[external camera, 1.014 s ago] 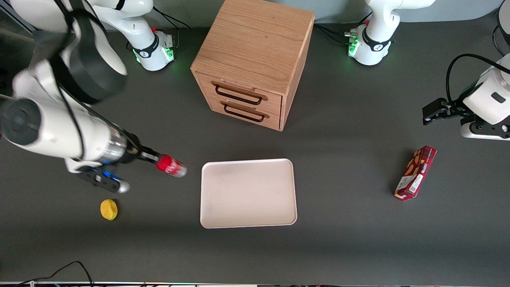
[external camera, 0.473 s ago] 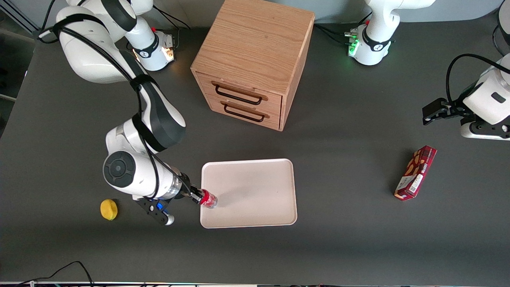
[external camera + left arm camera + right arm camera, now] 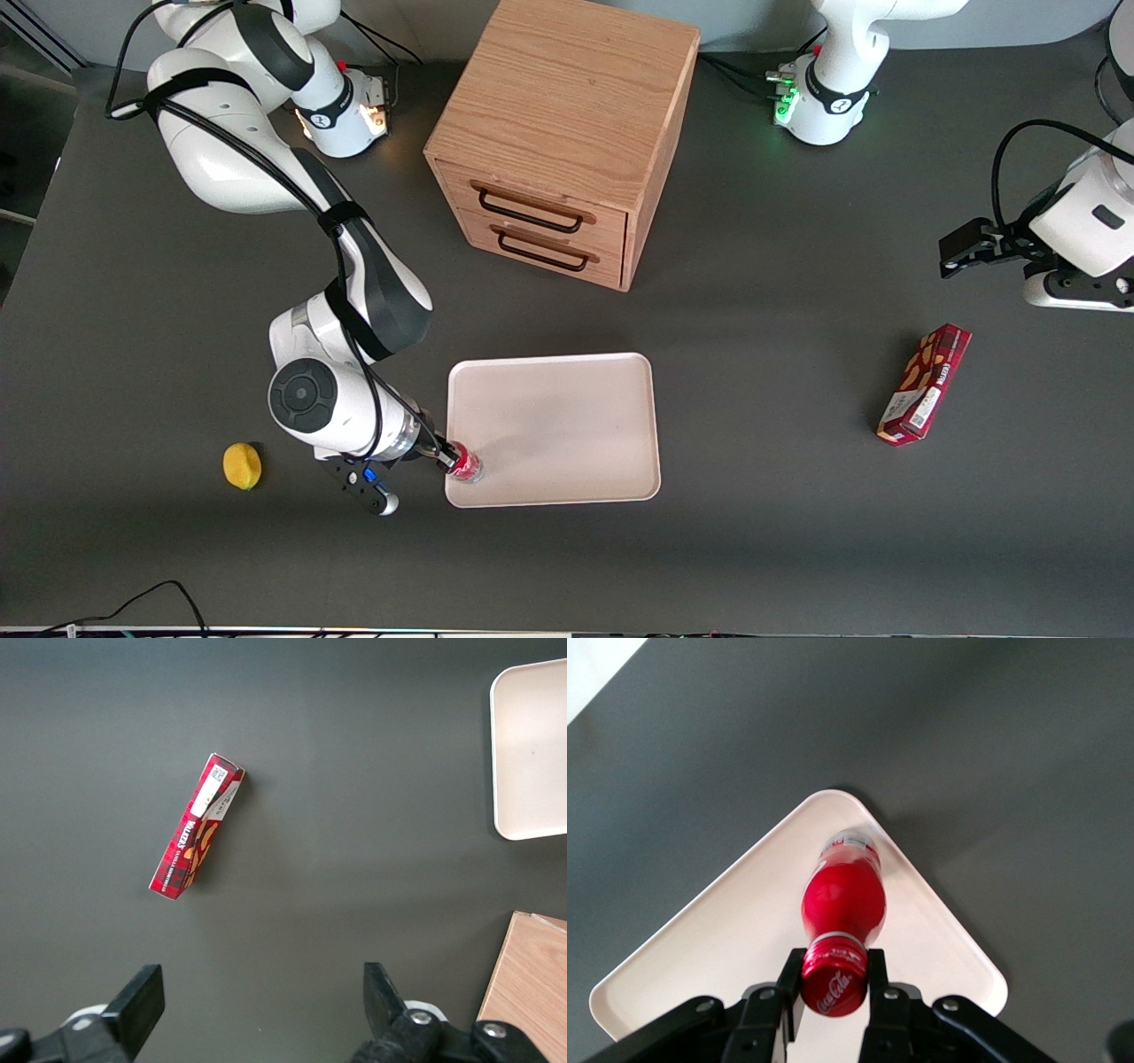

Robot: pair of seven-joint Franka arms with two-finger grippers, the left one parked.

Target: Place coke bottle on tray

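lowering onto tray (image 3: 567, 416), corner nearest front camera at working arm's end. gripper (image 3: 834, 985) pinching coke bottle (image 3: 842, 904) at the cap, base over tray surface; contact not confirmable. placing step, nearly done. next: settling base flat, then spreading fingers, lifting clear.

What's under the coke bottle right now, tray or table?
The tray: the coke bottle hangs base-down over its corner nearest the working arm, inside the rim, with the pincer shut on its cap. The bottle covers its own base, so contact cannot be seen.
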